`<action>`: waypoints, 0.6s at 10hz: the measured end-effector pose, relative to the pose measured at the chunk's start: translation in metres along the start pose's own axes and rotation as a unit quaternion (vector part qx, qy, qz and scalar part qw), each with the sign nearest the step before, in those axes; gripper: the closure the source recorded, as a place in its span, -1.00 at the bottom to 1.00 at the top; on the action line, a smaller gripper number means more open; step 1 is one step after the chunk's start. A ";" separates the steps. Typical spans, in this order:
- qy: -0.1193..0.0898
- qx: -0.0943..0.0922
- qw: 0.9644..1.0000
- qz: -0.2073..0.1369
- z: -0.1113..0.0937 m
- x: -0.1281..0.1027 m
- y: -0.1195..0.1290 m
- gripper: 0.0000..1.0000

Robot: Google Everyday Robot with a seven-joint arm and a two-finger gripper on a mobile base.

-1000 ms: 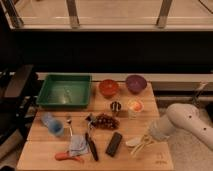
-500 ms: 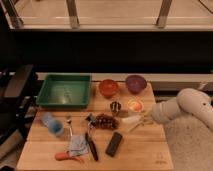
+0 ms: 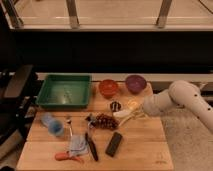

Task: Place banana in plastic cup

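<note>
My gripper [image 3: 135, 114] hangs over the middle right of the wooden table [image 3: 150, 150], at the end of the white arm coming in from the right. It is shut on the pale yellow banana [image 3: 123, 116], which sticks out to the left and is held well above the board. The light-blue plastic cup [image 3: 50, 122] stands near the table's left edge, far to the left of the banana and the gripper.
A green tray [image 3: 65, 91] sits at the back left, with a red bowl [image 3: 108, 87] and a purple bowl [image 3: 135, 82] at the back. A small metal cup [image 3: 115, 106] and a glowing clear cup [image 3: 132, 104] stand just behind the gripper. Dark grapes [image 3: 105, 121], a black block [image 3: 114, 144], a black-handled tool [image 3: 91, 147] and an orange carrot [image 3: 67, 157] lie in front.
The arm has carried the banana from the front right of the table up and to the left, toward the middle. Nothing else has moved.
</note>
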 end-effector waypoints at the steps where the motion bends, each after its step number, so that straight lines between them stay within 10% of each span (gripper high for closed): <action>1: 0.000 0.000 1.000 0.000 -0.001 0.000 0.000 1.00; 6: -0.005 -0.010 0.999 -0.046 0.001 -0.018 -0.016 1.00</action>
